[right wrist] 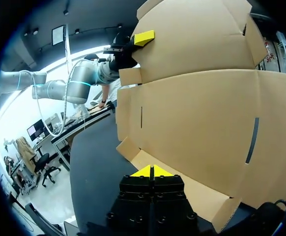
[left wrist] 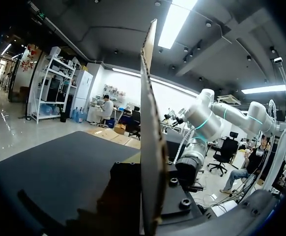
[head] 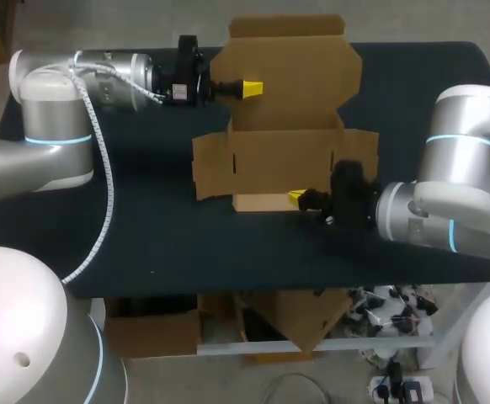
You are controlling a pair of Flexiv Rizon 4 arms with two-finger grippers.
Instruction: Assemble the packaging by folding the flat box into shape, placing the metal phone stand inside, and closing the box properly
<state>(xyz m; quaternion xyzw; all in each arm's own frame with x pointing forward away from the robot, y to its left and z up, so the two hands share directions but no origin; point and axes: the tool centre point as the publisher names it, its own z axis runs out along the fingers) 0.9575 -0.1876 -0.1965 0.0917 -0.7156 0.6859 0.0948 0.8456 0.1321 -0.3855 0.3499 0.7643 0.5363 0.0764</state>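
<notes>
On the dark desk (head: 144, 227), left tool (head: 252, 87) clamps the brown cardboard box (head: 283, 156); clenched right tool (head: 298, 196) should raise its flap (head: 262, 202) evenly.

the light comes from above and is even. the dark table (head: 186, 236) gives back almost no light, while the white shells of the left arm (head: 51, 126) and the right arm (head: 468, 160) show soft glare. the box (head: 287, 109) throws only a weak shadow. in the left wrist view the ceiling lamps (left wrist: 180, 19) glare and the near cardboard face is dark. in the right wrist view the yellow fingers (right wrist: 142, 172) look bright.
</notes>
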